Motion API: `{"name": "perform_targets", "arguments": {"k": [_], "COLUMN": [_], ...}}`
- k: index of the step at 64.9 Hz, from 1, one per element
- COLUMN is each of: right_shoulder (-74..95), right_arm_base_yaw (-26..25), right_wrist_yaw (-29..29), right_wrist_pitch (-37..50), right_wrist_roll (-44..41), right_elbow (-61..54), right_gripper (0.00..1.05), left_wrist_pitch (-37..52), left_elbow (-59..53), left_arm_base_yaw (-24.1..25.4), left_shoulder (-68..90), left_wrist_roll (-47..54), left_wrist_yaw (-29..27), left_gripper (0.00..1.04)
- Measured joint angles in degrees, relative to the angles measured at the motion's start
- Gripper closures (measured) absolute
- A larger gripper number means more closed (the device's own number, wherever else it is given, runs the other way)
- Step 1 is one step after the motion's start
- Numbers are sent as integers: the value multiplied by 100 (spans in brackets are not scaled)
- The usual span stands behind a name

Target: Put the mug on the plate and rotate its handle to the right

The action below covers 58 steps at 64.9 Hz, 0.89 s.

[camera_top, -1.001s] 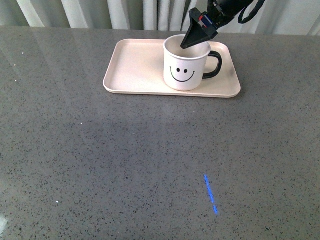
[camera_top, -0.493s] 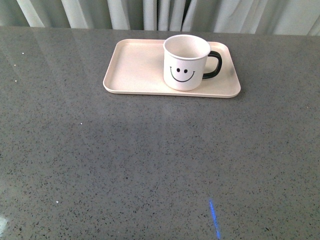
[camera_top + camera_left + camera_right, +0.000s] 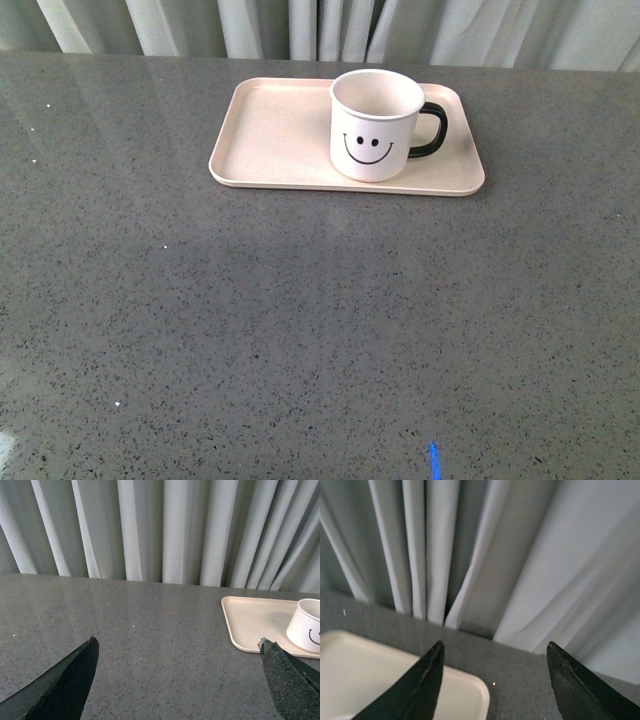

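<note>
The white mug (image 3: 375, 125) with a black smiley face stands upright on the right half of the pale pink plate (image 3: 270, 130), its black handle (image 3: 430, 132) pointing right. Neither arm shows in the front view. In the left wrist view my left gripper (image 3: 177, 645) is open over bare table, with the plate (image 3: 250, 622) and the mug (image 3: 306, 626) off beyond one fingertip. My right gripper (image 3: 492, 647) is open too, held high near the curtain, with a corner of the plate (image 3: 380, 675) below it. Only a sliver of the mug's rim is in the right wrist view.
The grey speckled table (image 3: 300, 320) runs back to a pale pleated curtain (image 3: 300, 25). A small blue light streak (image 3: 434, 460) lies on the table near the front edge.
My right gripper, which hung over the mug's rim a second ago, has lifted out of the front view. The mug stays on the plate. The blue streak has slid toward the front edge.
</note>
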Motion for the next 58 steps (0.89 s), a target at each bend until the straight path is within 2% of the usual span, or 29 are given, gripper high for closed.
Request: {"name": "perform_targets", "arguments": {"k": [5, 14, 18, 36, 58], "right_shoulder": [-610, -1539, -1746, -3045, -4330], "right_arm_base_yaw": [-42, -105, -203, -339, -339], "right_wrist_yaw": [-2, -76, -304, -297, -302], "right_wrist_pitch": [837, 1639, 1755, 2035, 1742], "right_wrist_roll": [282, 538, 555, 568, 568], "right_elbow": [-931, -3008, -3447, -4979, -5969], "right_gripper": [66, 103, 103, 103, 103], "left_wrist_pitch": [0, 0, 0, 0, 0], "left_elbow": [0, 0, 0, 0, 0], "left_arm_base_yaw": [0, 0, 0, 0, 0], "left_shoulder": [0, 0, 0, 0, 0], "left_wrist_roll": [0, 0, 0, 0, 0], "left_wrist_yaw": [0, 0, 0, 0, 0], "left_gripper": [9, 9, 9, 9, 9]}}
